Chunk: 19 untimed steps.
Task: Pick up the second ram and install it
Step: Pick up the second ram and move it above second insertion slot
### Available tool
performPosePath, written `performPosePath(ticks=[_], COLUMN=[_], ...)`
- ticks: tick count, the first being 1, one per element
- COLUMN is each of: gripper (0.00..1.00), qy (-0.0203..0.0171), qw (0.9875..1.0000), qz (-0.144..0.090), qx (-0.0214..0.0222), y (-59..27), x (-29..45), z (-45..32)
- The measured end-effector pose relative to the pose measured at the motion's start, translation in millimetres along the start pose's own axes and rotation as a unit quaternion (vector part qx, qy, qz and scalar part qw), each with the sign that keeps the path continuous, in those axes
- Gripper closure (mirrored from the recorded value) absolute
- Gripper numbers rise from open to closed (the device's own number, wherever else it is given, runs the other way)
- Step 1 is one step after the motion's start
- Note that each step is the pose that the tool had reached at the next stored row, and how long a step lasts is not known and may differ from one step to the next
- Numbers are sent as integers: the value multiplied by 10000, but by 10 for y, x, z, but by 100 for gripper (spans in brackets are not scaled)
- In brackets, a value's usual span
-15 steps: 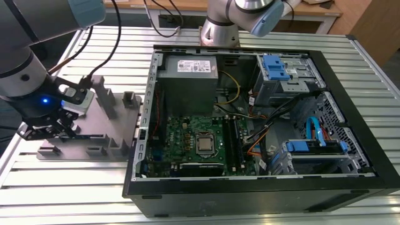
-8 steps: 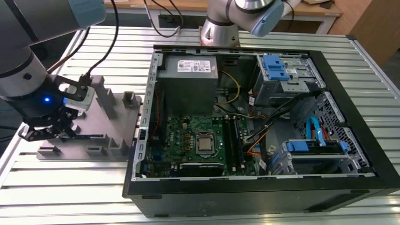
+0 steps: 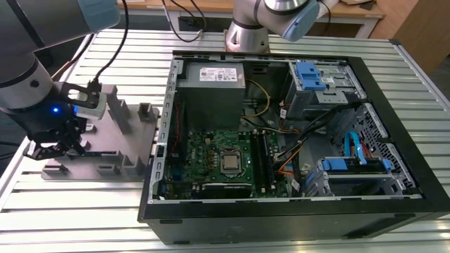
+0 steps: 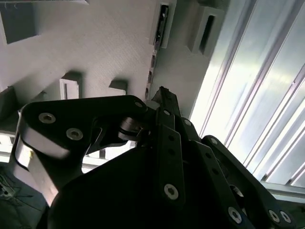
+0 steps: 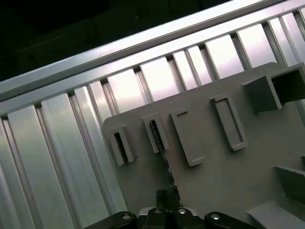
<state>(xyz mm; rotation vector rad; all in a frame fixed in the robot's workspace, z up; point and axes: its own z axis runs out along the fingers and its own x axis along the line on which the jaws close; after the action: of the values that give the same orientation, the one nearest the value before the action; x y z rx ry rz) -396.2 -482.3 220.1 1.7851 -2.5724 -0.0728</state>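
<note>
- Over near the worktop (image 3: 70, 211) edge on the exterior view's left, the hand (image 3: 52, 147) is down on the grey fixture plate (image 3: 134, 132), well apart from the open computer case (image 3: 393, 211).
- Both wrist views show the second ram (image 5: 164, 162) standing on its thin edge. One end sits in a small holder on the plate and the other end runs in beneath the fingertips.
- As far as we can judge, the hand (image 5: 167, 198) is pinched shut but not holding that stick. The tips meet right at the board in the first wrist view.
- So we'd call this the grab stage: the stick is neither gripped nor lifted, and it looks seated in the fixture.
- Everything on the install side is left to do. The black memory slots (image 3: 264, 158) on the motherboard (image 3: 204, 147) are out in the open, with nothing hovering over them.
- We can't tell whether a first stick is already sitting in one of those slots.
</note>
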Motion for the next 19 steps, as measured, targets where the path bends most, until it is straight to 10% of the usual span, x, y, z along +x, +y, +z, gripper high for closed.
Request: performPosePath(ticks=[7,17,19], gripper=[93,93,93], qy=[28,66,63], qw=[9980,9884,9883], qz=[-636,-1517,-1526], qx=[-12,-28,-29], y=[0,0,0], x=[0,0,0], z=[4,11,11])
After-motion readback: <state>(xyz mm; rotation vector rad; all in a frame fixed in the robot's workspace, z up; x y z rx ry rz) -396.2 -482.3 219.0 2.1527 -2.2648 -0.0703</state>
